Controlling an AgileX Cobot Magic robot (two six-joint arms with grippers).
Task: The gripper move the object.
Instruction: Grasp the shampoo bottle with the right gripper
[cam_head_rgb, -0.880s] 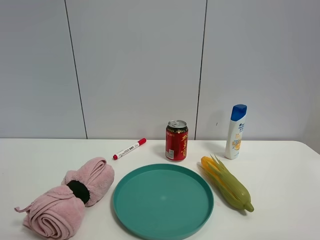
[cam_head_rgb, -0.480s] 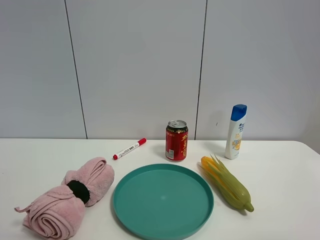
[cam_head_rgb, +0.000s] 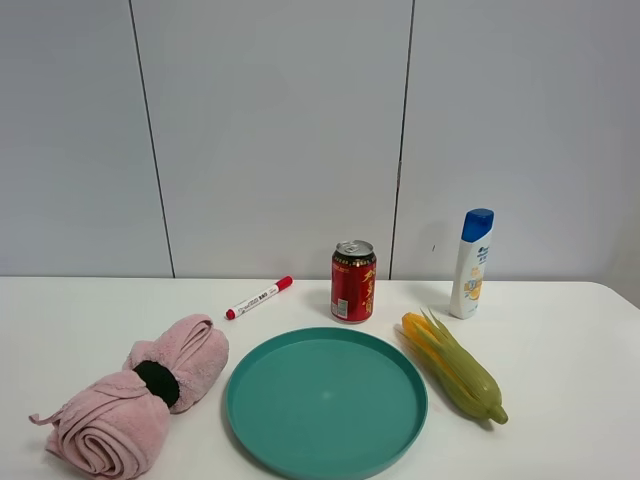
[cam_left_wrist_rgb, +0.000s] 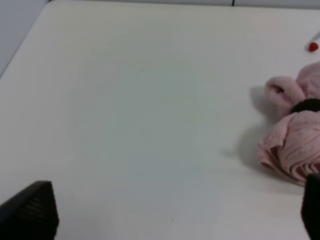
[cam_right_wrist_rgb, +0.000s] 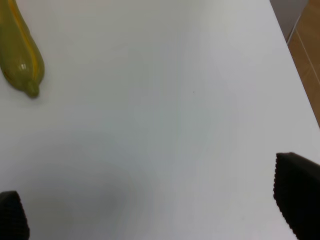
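Observation:
The white shampoo bottle (cam_head_rgb: 471, 263) with a blue cap stands upright at the back right of the table, to the right of the red can (cam_head_rgb: 353, 281). Neither arm shows in the exterior high view. In the left wrist view my left gripper (cam_left_wrist_rgb: 172, 212) is open, its black fingertips (cam_left_wrist_rgb: 31, 212) wide apart over bare table near the pink towel (cam_left_wrist_rgb: 295, 137). In the right wrist view my right gripper (cam_right_wrist_rgb: 150, 207) is open, its fingertips (cam_right_wrist_rgb: 297, 192) wide apart over bare table, with the corn's tip (cam_right_wrist_rgb: 20, 52) off to one side. The bottle shows in neither wrist view.
A teal plate (cam_head_rgb: 326, 400) lies at the front middle. A toy corn cob (cam_head_rgb: 453, 368) lies right of it, in front of the bottle. A rolled pink towel (cam_head_rgb: 140, 392) lies at the front left. A red-capped marker (cam_head_rgb: 258, 297) lies behind it. The table's right edge (cam_right_wrist_rgb: 295, 75) shows in the right wrist view.

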